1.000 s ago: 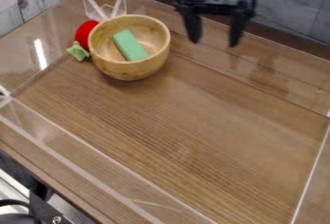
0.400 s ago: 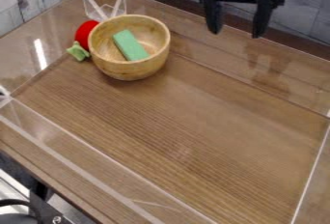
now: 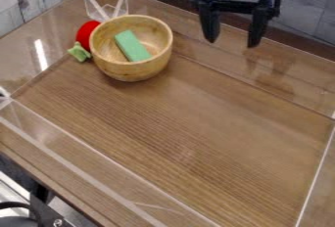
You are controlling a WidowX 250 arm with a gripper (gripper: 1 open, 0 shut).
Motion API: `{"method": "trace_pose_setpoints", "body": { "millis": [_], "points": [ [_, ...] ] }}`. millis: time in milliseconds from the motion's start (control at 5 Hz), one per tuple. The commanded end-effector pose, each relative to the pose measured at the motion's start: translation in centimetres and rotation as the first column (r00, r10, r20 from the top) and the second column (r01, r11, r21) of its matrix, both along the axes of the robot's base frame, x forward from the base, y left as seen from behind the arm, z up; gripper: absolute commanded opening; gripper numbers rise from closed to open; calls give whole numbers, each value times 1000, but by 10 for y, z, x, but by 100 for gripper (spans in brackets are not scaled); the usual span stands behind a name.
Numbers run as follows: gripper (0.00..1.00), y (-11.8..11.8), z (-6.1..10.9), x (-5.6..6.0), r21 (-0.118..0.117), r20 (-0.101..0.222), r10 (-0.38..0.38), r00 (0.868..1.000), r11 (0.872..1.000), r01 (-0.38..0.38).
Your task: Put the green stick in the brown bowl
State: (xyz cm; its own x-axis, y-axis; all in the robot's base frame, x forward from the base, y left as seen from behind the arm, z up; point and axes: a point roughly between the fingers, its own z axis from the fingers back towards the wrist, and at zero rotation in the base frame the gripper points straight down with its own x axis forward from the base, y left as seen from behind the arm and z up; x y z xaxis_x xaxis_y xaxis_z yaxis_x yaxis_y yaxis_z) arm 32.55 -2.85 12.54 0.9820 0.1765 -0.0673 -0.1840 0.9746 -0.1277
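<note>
No writing, label, brand, number or sign can be read anywhere in the view; the picture is too small and soft to show any.

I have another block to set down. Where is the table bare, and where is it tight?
Bare: the wide wooden stretch of the table in front of and right of the bowl. Tight: the back left corner, where the bowl holding the green stick sits against a red object. The open end effector hangs at the back.
</note>
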Motion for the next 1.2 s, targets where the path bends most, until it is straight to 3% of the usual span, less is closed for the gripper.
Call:
{"method": "trace_pose_setpoints", "body": {
  "millis": [0,400,600,800,1000],
  "points": [
    [100,-7,26,2,0,86,9,996,1000,-9],
    [100,-1,41,12,-5,110,171,979,985,-172],
    [100,2,27,7,6,122,179,976,983,-181],
    [0,5,17,5,15,128,199,972,979,-203],
    [100,14,8,14,27,135,85,987,996,-89]
  ]
}}
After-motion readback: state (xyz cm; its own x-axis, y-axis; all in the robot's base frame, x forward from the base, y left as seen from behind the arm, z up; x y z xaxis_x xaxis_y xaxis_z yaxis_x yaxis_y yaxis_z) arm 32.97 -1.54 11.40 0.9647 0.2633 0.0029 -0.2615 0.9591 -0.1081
